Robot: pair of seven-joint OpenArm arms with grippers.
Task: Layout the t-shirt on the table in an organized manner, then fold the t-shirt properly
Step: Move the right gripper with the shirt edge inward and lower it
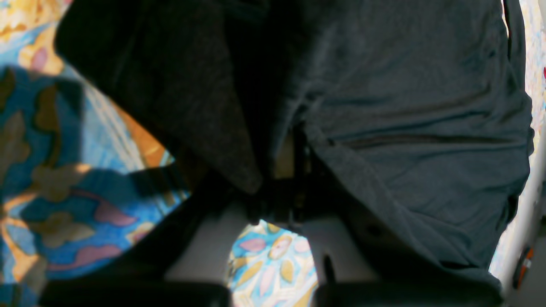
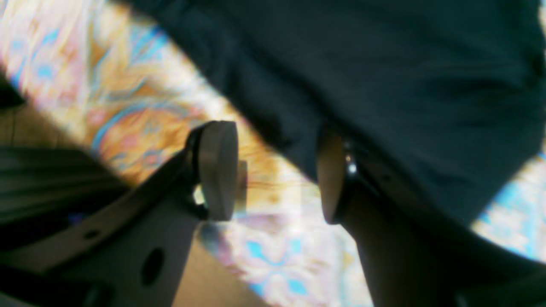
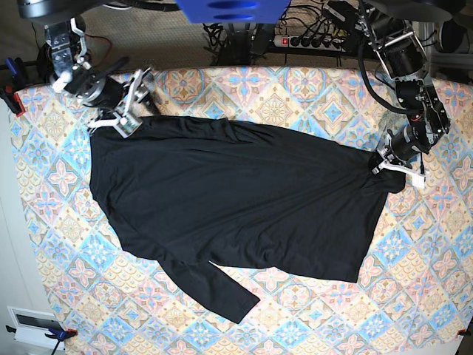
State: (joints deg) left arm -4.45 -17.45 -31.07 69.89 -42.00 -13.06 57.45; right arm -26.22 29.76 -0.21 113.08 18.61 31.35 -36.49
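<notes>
The black t-shirt [image 3: 236,192] lies spread across the table [image 3: 295,310], with one long sleeve [image 3: 214,288] pointing to the front. My left gripper [image 3: 392,166] is at the shirt's right edge. In the left wrist view the gripper [image 1: 277,187] is shut on a bunch of the black fabric [image 1: 405,106] above the patterned cloth [image 1: 64,192]. My right gripper [image 3: 118,118] is at the shirt's back left corner. In the right wrist view it [image 2: 275,175] is open, with the patterned cloth [image 2: 106,85] showing between the pads. The shirt's edge [image 2: 384,64] lies below the fingertips [image 2: 330,179].
A power strip [image 3: 310,41] and cables lie behind the table's back edge. A red clamp [image 3: 11,100] sits at the left edge. A white device [image 3: 29,322] stands off the front left corner. Patterned cloth shows along the front and right of the shirt.
</notes>
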